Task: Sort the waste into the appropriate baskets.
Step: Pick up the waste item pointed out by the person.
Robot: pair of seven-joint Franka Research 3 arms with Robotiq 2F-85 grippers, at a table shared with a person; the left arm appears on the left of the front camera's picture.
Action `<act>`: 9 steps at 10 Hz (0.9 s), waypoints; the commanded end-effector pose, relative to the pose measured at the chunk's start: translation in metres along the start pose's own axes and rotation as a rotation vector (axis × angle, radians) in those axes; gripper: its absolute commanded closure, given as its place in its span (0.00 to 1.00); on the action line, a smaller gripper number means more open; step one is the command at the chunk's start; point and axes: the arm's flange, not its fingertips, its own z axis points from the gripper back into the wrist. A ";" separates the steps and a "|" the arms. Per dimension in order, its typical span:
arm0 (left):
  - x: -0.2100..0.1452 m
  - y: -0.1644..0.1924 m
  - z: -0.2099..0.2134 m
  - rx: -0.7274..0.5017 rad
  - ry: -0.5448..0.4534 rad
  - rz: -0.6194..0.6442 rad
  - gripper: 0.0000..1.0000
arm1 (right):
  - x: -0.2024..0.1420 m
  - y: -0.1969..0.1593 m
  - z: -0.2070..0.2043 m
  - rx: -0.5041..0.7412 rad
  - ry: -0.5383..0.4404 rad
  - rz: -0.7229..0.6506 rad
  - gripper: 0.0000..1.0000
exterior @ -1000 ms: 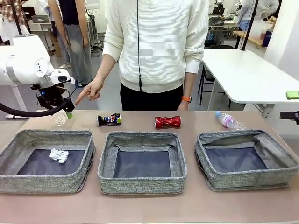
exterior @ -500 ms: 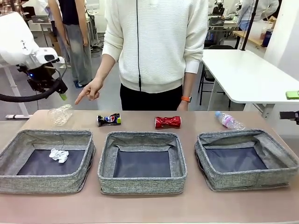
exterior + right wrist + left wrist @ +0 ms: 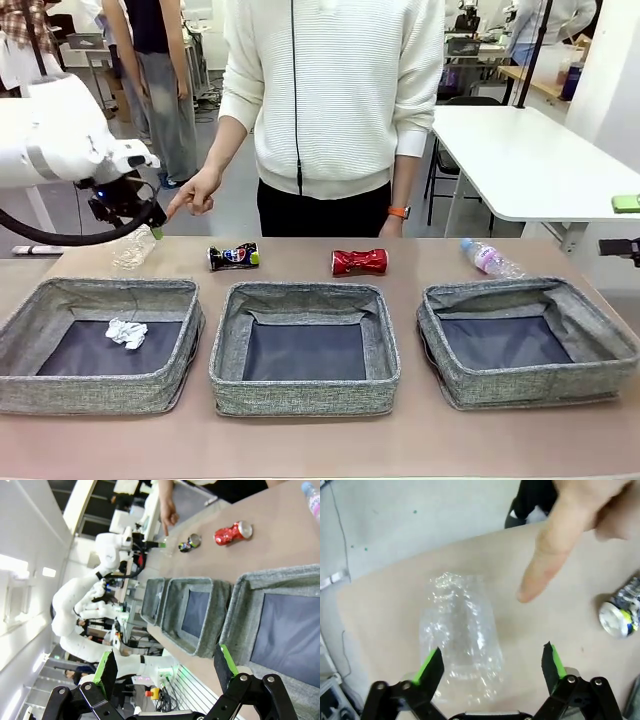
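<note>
Sorting stock as I read it from my station, largest first.

- Worktop (image 3: 300, 445): carries everything below. Four waste items lie in a row along its far side, none sorted yet.
- Left basket (image 3: 90, 390): holds the small white paper wad, the one item I count as done.
- Middle basket (image 3: 300, 395): nothing in it.
- Right basket (image 3: 530, 385): nothing in it.
- Left tool (image 3: 492, 655): jaws spread wide, gripping nothing. It hovers just over the clear plastic piece, and one green pad appears in line with it.
- Right tool (image 3: 166, 654): jaws wide apart, holding nothing, parked off at the right, well away from the waste.
- Person's hand (image 3: 192, 193): index finger pointing down at the clear plastic piece.
- Small clear bottle (image 3: 488, 258): lying on its side behind the right basket.
- Clear plastic piece (image 3: 462, 630): on the worktop behind the left basket, at the far-left corner. I judge it the item to pick up next.
- Red can (image 3: 359, 262): lying behind the middle basket.
- Dark-blue can (image 3: 233, 257): lying between the plastic piece and the red can.
- Paper wad (image 3: 127, 332): on the left basket's dark base.

Tally, by my estimate: one sorted, four outstanding.
</note>
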 end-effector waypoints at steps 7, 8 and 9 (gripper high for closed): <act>-0.008 -0.005 -0.038 0.137 0.092 0.037 0.00 | 0.000 0.004 0.001 0.002 0.004 -0.015 0.00; -0.008 -0.004 -0.038 0.136 0.092 0.036 0.00 | 0.000 0.004 0.001 0.002 0.004 -0.015 0.00; -0.008 -0.004 -0.036 0.123 0.096 0.034 0.00 | 0.000 0.004 0.001 0.002 0.004 -0.015 0.00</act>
